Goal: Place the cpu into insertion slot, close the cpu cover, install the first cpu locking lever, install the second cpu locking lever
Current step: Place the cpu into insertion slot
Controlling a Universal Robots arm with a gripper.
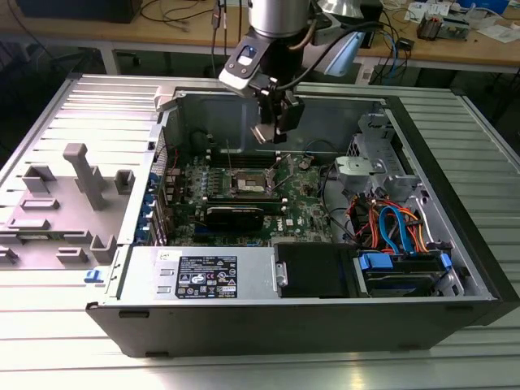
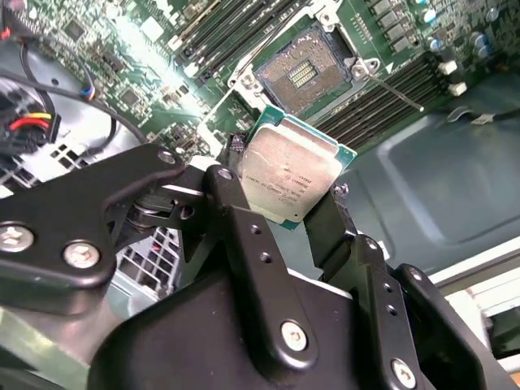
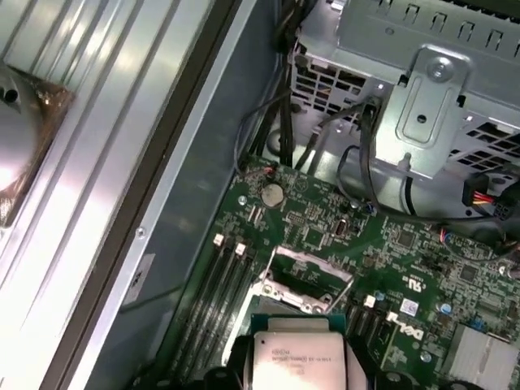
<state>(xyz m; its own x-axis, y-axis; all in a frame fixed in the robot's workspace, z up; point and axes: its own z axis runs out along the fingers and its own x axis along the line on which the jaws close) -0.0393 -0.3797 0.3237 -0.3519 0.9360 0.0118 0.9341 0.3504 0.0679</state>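
- The exterior view is showing the whole scene. An open computer case point(image 1: 325, 317) is lying on a ribbed metal table point(image 1: 65, 357). The arm is reaching down into it from above, and the gripper point(image 1: 276, 128) is hanging over the green motherboard point(image 1: 236, 195), above the insertion slot point(image 1: 252, 185).
- The second wrist view is giving the close look at the grasp. Two black fingers point(image 2: 244, 219) are pressing on opposite edges of the cpu point(image 2: 286, 171), so the gripper is closed on the chip and is holding it in the air, tilted.
- Past the chip, this same view is showing the insertion slot point(image 2: 302, 73) lying uncovered: a dark centre with rows of gold contacts and a silver metal rim. The cpu is apart from it and is not touching it. A thin metal lever point(image 2: 396, 88) is sticking out beside the slot, and long black memory slots point(image 2: 231, 36) are running along its other side.
- The first wrist view is adding the surroundings inside the case: a silver drive cage point(image 3: 422, 89), black cables point(image 3: 357, 162) and a round coin battery point(image 3: 272, 193). Here the cpu point(image 3: 296, 357) is sitting at the picture's edge, with the insertion slot point(image 3: 305, 280) just beyond it.
- In both wrist views the cpu is looking like a small flat square with a silver-grey metal top, dark print on it, and a thin green border around it.
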